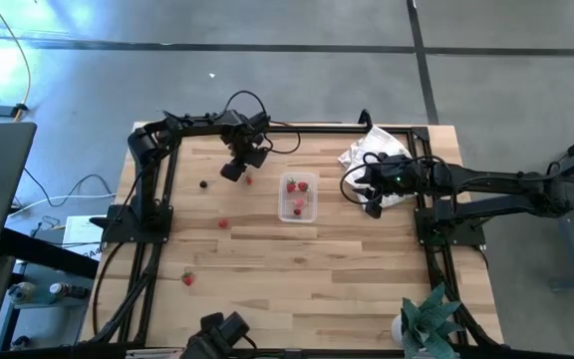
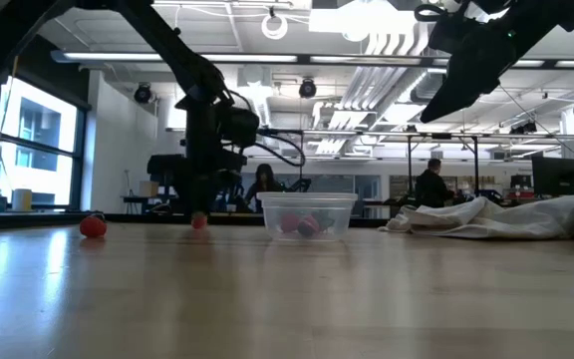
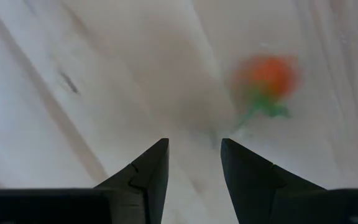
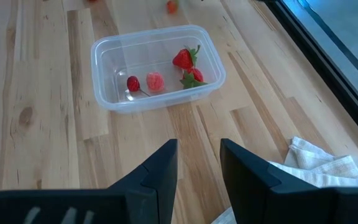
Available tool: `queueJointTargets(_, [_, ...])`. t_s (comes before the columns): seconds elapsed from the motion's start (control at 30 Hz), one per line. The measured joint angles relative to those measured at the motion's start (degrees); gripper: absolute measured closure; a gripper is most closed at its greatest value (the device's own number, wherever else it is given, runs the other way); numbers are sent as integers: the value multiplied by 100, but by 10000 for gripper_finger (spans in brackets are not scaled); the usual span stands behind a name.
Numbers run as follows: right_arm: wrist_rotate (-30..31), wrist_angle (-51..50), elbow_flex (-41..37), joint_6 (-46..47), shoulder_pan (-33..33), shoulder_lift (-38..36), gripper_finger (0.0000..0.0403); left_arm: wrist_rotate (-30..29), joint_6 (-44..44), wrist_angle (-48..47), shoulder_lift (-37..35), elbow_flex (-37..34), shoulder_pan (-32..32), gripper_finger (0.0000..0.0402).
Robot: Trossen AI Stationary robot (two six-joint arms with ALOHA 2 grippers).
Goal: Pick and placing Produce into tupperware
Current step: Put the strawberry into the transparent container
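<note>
The tupperware (image 1: 298, 196) is a clear tub mid-table; in the right wrist view the tupperware (image 4: 157, 65) holds several pieces of produce, among them a strawberry (image 4: 184, 58). More produce lies loose on the wood: a red piece (image 1: 249, 180), a dark one (image 1: 203, 183), and two red ones (image 1: 223, 223) (image 1: 187, 278). My left gripper (image 1: 234, 171) points down, open, just left of the red piece, seen blurred as a strawberry (image 3: 269, 81) beside the left gripper (image 3: 194, 152). My right gripper (image 4: 199, 152) hangs open and apart, right of the tub.
A crumpled white cloth (image 1: 377, 150) lies at the far right, under the right arm. Black frame rails (image 1: 157, 209) run along the table's sides. A potted plant (image 1: 429, 319) stands at the near right corner. Bare wood lies near the front edge.
</note>
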Motion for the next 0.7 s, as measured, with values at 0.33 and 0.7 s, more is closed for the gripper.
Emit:
queueJointTargets(0.33, [0,0,0,-2,-2,0,291,230,503,-305,0,4,-88,265])
queueJointTargets(0.7, [0,0,0,-2,0,0,291,873,-1509,-832,-2,4,33,266])
